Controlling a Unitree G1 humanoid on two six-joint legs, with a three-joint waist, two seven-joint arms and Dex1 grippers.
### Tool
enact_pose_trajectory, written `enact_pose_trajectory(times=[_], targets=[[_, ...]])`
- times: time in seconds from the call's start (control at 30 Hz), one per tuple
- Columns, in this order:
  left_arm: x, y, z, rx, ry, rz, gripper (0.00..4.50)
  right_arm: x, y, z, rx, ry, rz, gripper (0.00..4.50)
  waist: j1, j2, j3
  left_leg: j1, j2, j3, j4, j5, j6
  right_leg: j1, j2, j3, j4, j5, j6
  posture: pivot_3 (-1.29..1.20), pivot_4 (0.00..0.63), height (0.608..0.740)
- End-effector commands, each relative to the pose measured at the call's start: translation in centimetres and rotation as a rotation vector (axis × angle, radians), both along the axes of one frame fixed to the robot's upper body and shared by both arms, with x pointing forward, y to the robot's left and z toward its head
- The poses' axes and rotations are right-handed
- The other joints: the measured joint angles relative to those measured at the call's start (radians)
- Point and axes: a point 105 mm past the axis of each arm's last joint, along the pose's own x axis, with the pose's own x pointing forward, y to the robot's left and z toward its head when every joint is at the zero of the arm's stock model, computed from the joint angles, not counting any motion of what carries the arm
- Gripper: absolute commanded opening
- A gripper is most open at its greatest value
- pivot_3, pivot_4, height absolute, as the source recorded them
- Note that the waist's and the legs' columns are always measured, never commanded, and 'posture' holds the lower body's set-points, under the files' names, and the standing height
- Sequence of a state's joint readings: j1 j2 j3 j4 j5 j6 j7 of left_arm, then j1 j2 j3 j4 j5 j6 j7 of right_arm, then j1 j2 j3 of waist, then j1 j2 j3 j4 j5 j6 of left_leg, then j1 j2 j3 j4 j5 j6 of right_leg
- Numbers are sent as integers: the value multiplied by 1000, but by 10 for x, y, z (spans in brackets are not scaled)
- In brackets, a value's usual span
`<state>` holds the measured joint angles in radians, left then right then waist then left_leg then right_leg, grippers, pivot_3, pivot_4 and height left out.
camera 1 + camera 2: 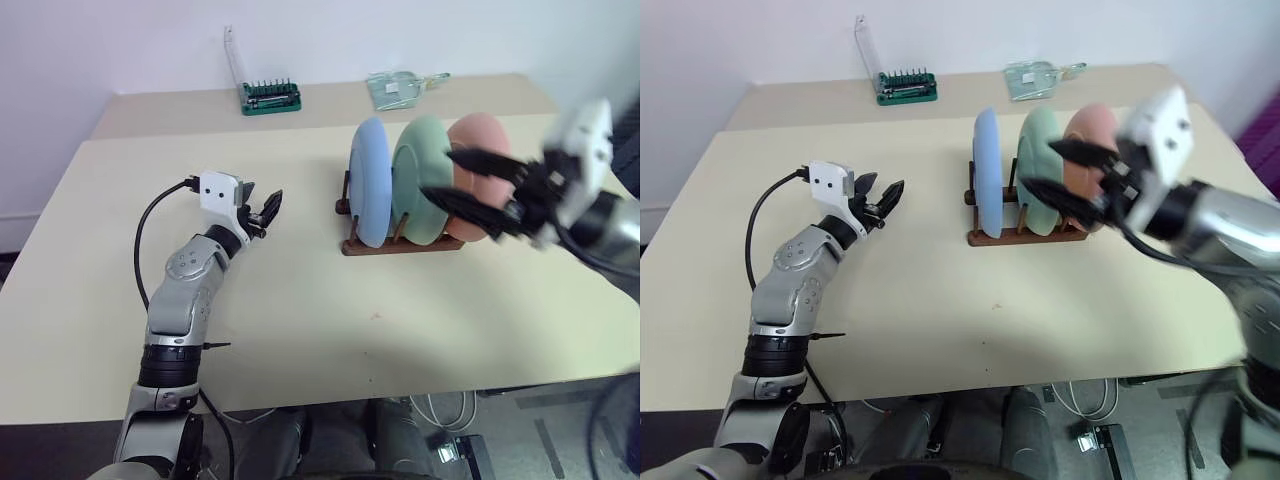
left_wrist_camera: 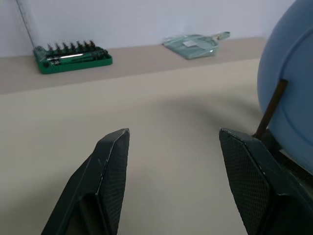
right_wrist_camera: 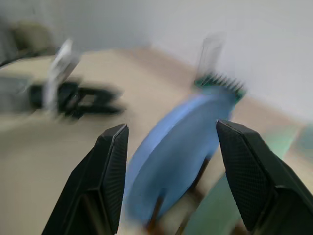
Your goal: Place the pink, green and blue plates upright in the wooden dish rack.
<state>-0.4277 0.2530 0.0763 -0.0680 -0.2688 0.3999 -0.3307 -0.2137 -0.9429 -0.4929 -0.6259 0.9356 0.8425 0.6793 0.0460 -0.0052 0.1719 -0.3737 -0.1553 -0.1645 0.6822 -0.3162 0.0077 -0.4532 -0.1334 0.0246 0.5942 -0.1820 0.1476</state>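
The blue plate (image 1: pixel 370 182), the green plate (image 1: pixel 418 170) and the pink plate (image 1: pixel 482 140) stand upright side by side in the dark wooden dish rack (image 1: pixel 400 244) at the table's right middle. My right gripper (image 1: pixel 438 172) hangs open in front of the green and pink plates, fingers pointing left, with nothing between them. In its wrist view the right gripper (image 3: pixel 171 128) looks toward the blue plate (image 3: pixel 181 142). To the left of the rack my left gripper (image 1: pixel 268 208) stands open and empty over the table, pointing toward the back of the table.
A green screwdriver-bit holder (image 1: pixel 270 97) and a clear flat container (image 1: pixel 398 88) sit on the far table by the wall. The beige table (image 1: pixel 300 300) stretches wide in front of and left of the rack.
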Motion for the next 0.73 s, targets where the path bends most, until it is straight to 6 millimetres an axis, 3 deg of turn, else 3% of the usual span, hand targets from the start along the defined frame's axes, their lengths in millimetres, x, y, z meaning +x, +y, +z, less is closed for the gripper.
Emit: enact_pose_trajectory(times=[0.03, 0.17, 0.27, 0.6, 0.73], targets=[[-8, 4, -6, 104, -14, -45, 2971, -23, -40, -11, -74, 11, -121, 2854, 1, 0, 0, 0, 0, 1, 0, 0, 0, 0, 0, 0, 0, 0, 0, 0, 150, 738], [-31, -5, -34, 216, 76, -210, 2971, -26, -83, -51, -182, 104, -294, 2854, -8, 2, -1, 4, 0, 5, 0, -1, 1, 3, 0, 3, 1, 0, 1, 0, 150, 738], [-52, -7, -49, 279, 135, -311, 2971, -18, -101, -72, -230, 117, -353, 2854, -9, 2, 0, 14, 3, 7, -1, -5, 7, 12, 1, 3, 0, 0, 1, 0, 150, 738], [-69, 9, -52, 270, 149, -214, 2971, 17, -115, -98, -207, 105, -359, 2854, -6, 3, 0, 18, 4, 7, -2, -3, 3, 15, 1, 3, -1, 0, 1, 0, 150, 738], [-69, 14, -51, 268, 140, -154, 2971, 29, -116, -98, -194, 103, -349, 2854, -6, 3, 0, 18, 4, 7, -2, -4, 4, 15, 1, 3, -1, 0, 1, 0, 150, 738]])
